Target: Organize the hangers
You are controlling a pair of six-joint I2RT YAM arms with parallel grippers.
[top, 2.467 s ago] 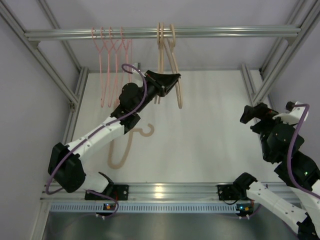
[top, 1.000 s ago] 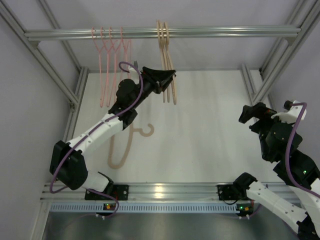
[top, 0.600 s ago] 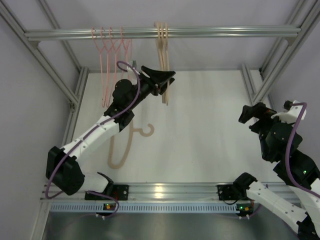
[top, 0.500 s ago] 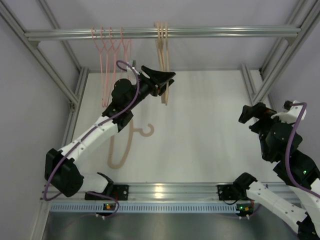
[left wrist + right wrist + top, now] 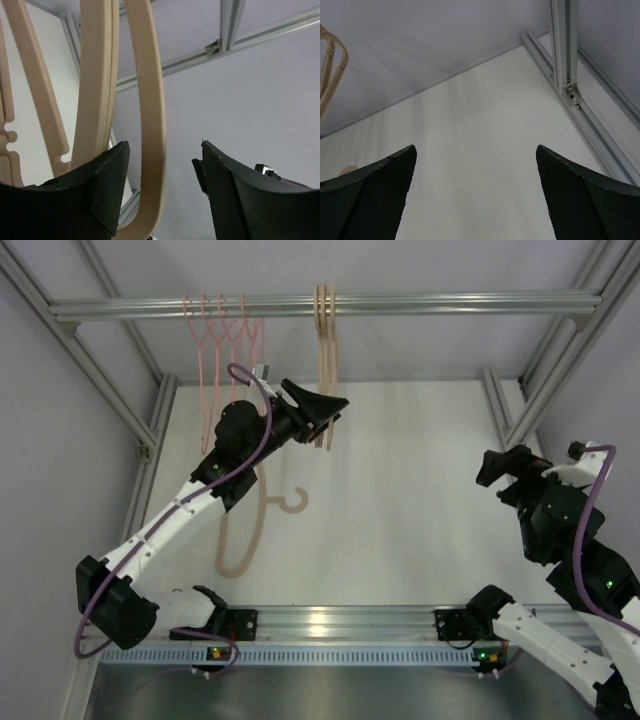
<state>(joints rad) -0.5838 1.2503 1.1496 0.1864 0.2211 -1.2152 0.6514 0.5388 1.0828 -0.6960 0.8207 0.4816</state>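
Several thin pink hangers (image 5: 222, 350) hang by their hooks at the left of the top rail (image 5: 450, 304). A close bunch of beige hangers (image 5: 326, 340) hangs near the rail's middle. One more beige hanger (image 5: 248, 532) lies flat on the white table. My left gripper (image 5: 325, 412) is raised at the lower end of the hanging beige bunch. In the left wrist view its jaws stand apart around one beige hanger bar (image 5: 150, 115), with a clear gap on the right side of the left gripper (image 5: 162, 167). My right gripper (image 5: 498, 468) is open and empty over bare table, as the right wrist view of the right gripper (image 5: 475, 170) shows.
Aluminium frame posts (image 5: 100, 370) rise at both sides of the white table (image 5: 420, 500). A frame rail (image 5: 330, 620) runs along the near edge by the arm bases. The beige hangers (image 5: 330, 60) show at the far left of the right wrist view.
My left gripper has opened and let go of the beige hanger. That hanger has swung back to hang straight with the others, and the left arm has drawn slightly left.
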